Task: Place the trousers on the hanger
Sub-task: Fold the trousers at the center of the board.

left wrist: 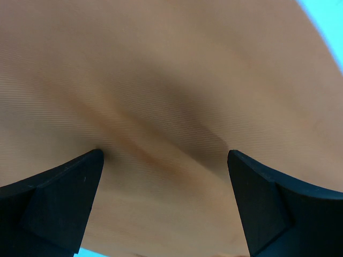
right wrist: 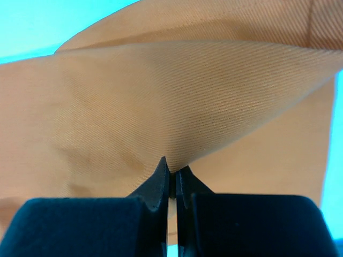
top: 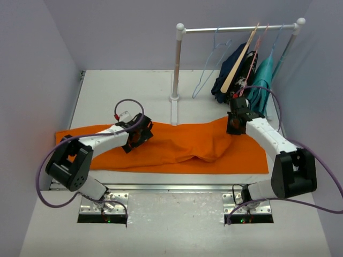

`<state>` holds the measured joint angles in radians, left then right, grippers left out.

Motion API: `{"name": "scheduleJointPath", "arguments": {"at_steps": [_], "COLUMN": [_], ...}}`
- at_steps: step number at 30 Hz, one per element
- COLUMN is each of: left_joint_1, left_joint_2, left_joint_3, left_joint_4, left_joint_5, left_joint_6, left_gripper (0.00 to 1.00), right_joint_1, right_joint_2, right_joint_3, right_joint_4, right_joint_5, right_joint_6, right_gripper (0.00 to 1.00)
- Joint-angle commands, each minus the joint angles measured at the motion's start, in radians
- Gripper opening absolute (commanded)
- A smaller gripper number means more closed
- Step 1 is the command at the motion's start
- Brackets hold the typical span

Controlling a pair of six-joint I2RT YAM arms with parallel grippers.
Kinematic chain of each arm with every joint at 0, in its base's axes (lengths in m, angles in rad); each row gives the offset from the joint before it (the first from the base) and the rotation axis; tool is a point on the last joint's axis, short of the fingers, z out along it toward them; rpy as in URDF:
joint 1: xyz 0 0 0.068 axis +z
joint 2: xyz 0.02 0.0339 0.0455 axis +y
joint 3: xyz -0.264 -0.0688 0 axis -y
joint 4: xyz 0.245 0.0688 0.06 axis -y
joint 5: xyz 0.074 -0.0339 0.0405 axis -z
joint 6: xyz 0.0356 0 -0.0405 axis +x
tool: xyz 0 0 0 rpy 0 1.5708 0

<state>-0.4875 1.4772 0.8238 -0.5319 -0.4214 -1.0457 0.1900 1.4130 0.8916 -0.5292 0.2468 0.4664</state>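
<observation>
White surface point(top: 128, 91) between pale walls, with a rail point(top: 236, 28) standing beyond both tools. One pair of trousers point(top: 182, 144) lies spread under the two tools, reaching out past each of them. One pale blue wire hanger point(top: 203, 75) hangs bare on the rail, beyond and between the tools.

The left tool point(top: 136, 134) is spread wide just over the cloth and grips nothing. The right tool point(top: 236, 122) is pinched closed on a raised fold of the trousers.

I judge the cloth soft, light and limp: it will sag and drape from any grip. Taking a doubled edge or the waistband would hold best.

Also on the rail, beyond the right tool: one tan wooden hanger point(top: 238, 61), one pink wire hanger point(top: 256, 51), one navy garment point(top: 228, 77) and one teal garment point(top: 261, 80).
</observation>
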Motion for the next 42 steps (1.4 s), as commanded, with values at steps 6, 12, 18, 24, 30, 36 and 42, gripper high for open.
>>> {"name": "scheduleJointPath", "arguments": {"at_steps": [6,12,18,24,30,36,42], "left_joint_1": [-0.093,-0.095,-0.098,-0.103,-0.103,-0.104,-0.124], "left_joint_2": [0.235,0.293,0.292,0.21,0.054,-0.069,-0.133], "left_joint_3": [0.059,0.079,0.09,0.08,0.051,0.049,0.047], "left_joint_4": [0.048,0.035,0.03,0.0,-0.065,-0.164,-0.139], "left_joint_5": [-0.052,-0.068,-0.056,-0.063,-0.084,-0.164,-0.122], "left_joint_6": [-0.059,-0.063,-0.049,-0.029,-0.028,-0.037,0.069], "left_gripper": [1.0,1.0,1.0,1.0,1.0,1.0,1.0], "right_joint_1": [0.006,0.015,0.019,0.019,0.017,-0.133,-0.257], "right_joint_2": [-0.029,-0.114,-0.113,-0.121,-0.055,-0.121,-0.195], "right_joint_3": [0.15,0.225,0.26,0.225,0.277,0.07,-0.169], "right_joint_4": [-0.454,-0.572,-0.68,-0.676,-0.539,-0.255,-0.069], "right_joint_5": [0.194,0.17,0.153,0.211,0.141,-0.073,-0.298], "right_joint_6": [-0.149,-0.127,-0.135,-0.121,-0.108,0.005,0.08], "right_gripper": [0.0,0.0,0.05,0.28,0.57,0.65,0.64]}}
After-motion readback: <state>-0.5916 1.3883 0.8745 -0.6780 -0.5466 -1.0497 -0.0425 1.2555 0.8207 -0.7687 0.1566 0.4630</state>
